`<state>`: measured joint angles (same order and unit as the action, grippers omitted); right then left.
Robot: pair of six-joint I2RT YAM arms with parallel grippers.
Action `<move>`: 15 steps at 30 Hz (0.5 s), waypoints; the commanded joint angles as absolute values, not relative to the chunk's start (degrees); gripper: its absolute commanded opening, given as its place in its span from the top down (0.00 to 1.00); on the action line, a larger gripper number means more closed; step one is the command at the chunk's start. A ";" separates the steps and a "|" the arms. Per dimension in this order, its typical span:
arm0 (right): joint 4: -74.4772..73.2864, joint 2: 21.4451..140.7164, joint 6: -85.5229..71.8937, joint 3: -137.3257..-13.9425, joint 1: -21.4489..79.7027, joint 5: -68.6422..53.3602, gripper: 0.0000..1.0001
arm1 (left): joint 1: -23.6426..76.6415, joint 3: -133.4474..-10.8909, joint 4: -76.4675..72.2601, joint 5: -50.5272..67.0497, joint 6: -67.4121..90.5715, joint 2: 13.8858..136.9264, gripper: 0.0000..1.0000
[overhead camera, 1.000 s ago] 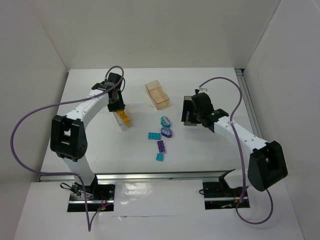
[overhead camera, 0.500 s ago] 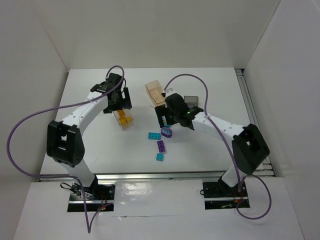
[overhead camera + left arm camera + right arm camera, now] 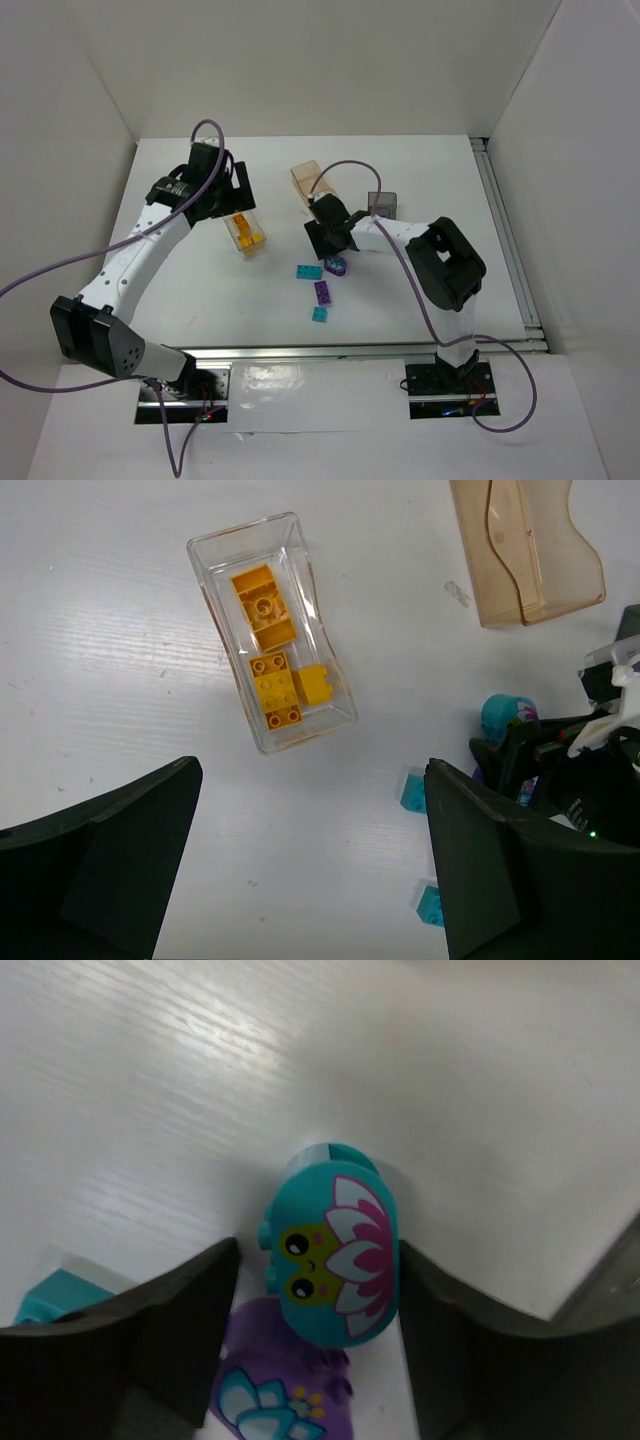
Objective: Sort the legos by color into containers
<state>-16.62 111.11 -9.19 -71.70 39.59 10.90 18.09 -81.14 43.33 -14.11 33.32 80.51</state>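
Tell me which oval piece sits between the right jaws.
The teal oval piece with the pink-petalled face: the right gripper flanks it. The purple oval piece lies just beside it.

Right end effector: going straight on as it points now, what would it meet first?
Most likely the teal oval lego, centred directly ahead of it in the wrist view; how near is unclear.
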 commanded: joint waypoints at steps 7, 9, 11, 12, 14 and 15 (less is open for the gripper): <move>-15.47 108.65 -11.51 -75.76 38.76 12.56 0.60 | 17.93 -79.64 44.12 -15.21 32.70 79.02 0.00; -14.42 106.45 -11.51 -77.07 38.76 13.79 0.61 | 17.93 -78.93 44.12 -15.21 32.70 78.14 0.00; -13.89 104.24 -11.51 -78.22 37.62 14.59 0.61 | 17.41 -78.40 44.12 -15.21 32.17 77.52 0.00; -13.89 104.24 -11.51 -78.92 37.62 14.59 0.61 | 17.40 -78.40 44.12 -15.21 32.17 77.52 0.00; -13.89 105.28 -11.51 -82.87 36.21 14.59 0.61 | 17.40 -78.40 44.12 -13.98 31.64 77.52 0.00; -14.76 106.42 -10.90 -84.71 35.34 14.07 0.61 | 17.40 -78.40 44.12 -13.97 31.64 77.52 0.00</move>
<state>-16.80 109.10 -10.87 -78.06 37.60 12.53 17.76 -78.37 44.64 -14.28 32.97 79.75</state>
